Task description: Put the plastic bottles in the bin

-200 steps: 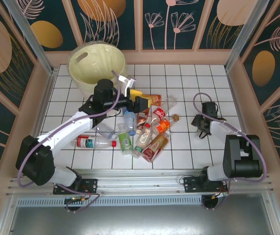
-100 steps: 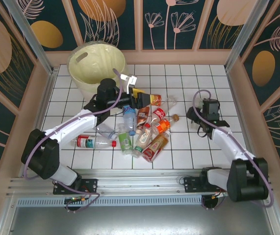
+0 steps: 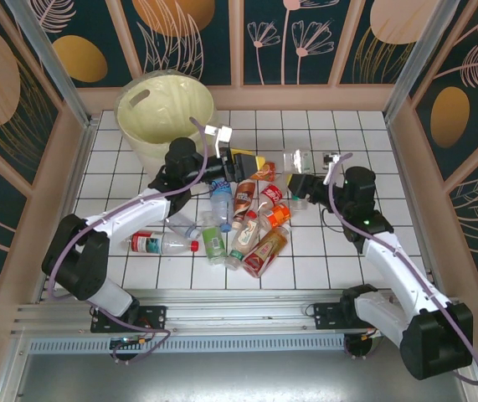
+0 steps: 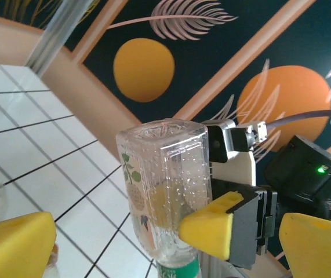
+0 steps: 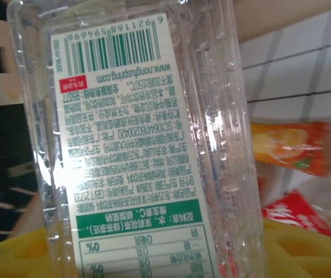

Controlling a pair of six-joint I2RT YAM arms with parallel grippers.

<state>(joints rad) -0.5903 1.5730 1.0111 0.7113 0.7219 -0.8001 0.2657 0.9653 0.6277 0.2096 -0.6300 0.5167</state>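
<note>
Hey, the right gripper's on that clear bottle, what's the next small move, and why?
Probably carry the clear bottle a little left, to the open left gripper. The right gripper has its fingers on it, other bottles lie below it, and the bin stands at the far left.

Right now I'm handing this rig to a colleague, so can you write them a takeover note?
The left gripper is open and empty, beside the orange-labelled bottle at the heap's far edge.
The right gripper is closed on a clear green-labelled bottle, right of the heap.
The other bottles lie heaped between the arms; the bin stands far left.
Done: no bottle is visible in the bin. Left: all of them.
</note>
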